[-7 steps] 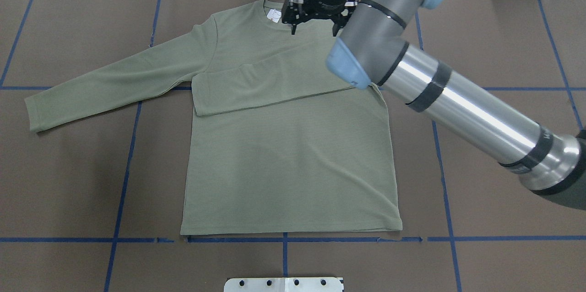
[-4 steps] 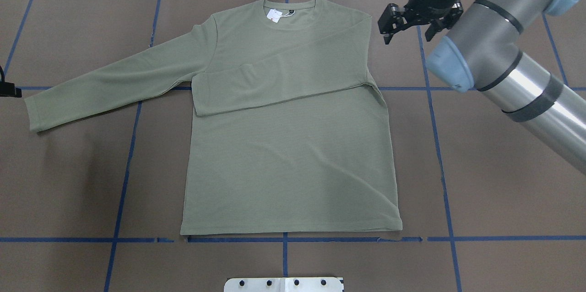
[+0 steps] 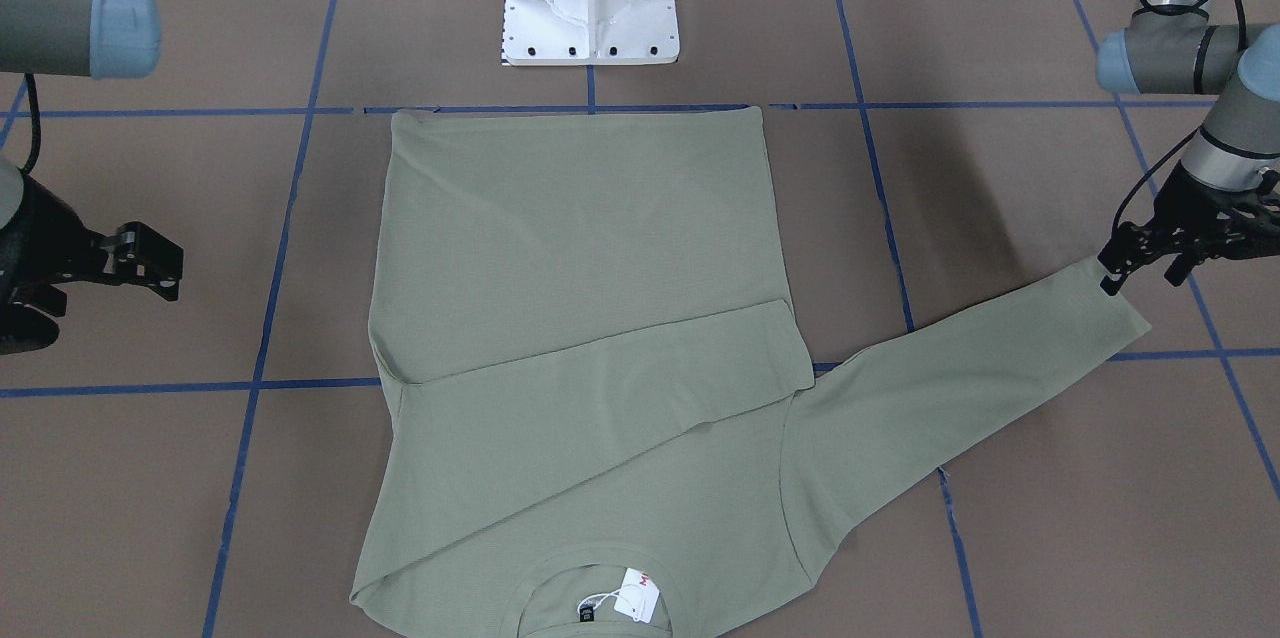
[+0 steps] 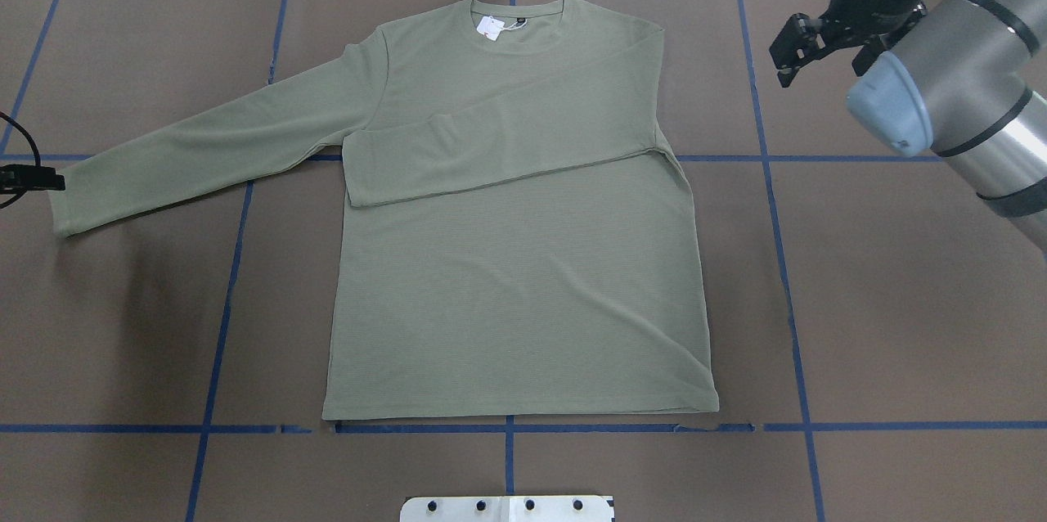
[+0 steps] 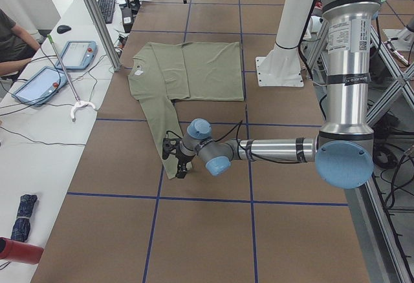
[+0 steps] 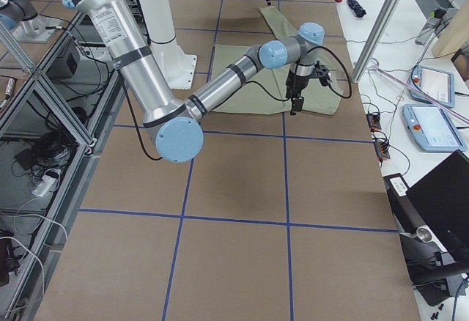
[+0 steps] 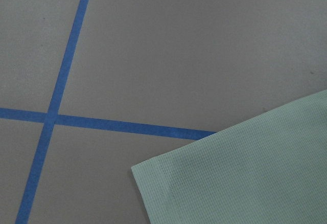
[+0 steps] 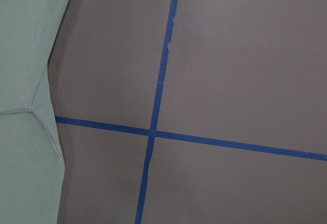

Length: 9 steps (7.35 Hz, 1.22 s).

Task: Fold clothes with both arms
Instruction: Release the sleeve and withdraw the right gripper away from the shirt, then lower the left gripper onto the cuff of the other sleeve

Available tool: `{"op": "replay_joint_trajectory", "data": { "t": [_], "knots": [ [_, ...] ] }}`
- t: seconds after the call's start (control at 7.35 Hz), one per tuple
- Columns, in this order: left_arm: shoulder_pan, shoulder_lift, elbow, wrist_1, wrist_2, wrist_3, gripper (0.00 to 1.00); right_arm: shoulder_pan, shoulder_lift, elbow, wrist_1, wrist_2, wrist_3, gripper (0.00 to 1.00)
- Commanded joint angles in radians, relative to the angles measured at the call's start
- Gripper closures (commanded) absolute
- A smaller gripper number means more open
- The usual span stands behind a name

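Sage-green long-sleeved shirt lying flat at the centre of the brown, blue-taped table. One sleeve is folded across the chest; the other sleeve stretches toward the overhead frame's left edge. Left gripper, jaws apart and holding nothing, hangs at that cuff; whether it touches cannot be told. Right gripper, jaws likewise spread and empty, hovers at upper right, apart from the shirt.

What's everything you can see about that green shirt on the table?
The shirt is sage-green knit, long-sleeved and round-necked, lying flat on the brown table. A white hang tag sits at the neck. One sleeve is folded across the chest; the other stretches straight out, its cuff beside the open jaws of the left arm, contact unclear.
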Motion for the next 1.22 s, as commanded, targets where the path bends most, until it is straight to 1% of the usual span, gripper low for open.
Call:
{"op": "replay_joint_trajectory", "data": {
  "t": [0.0,0.41,1.09],
  "knots": [
    [0.005,-0.033,0.05,-0.004,0.001,-0.003,0.0,0.015,-0.03,0.021,0.002,0.009,-0.01,0.0],
    [0.019,-0.033,0.073,-0.004,0.001,-0.005,0.0,0.015,-0.033,0.038,0.002,0.007,0.0,0.0],
    [0.042,-0.033,0.072,-0.004,-0.002,-0.041,0.0,0.021,-0.032,0.044,0.002,0.004,0.0,0.0]
  ]
}}
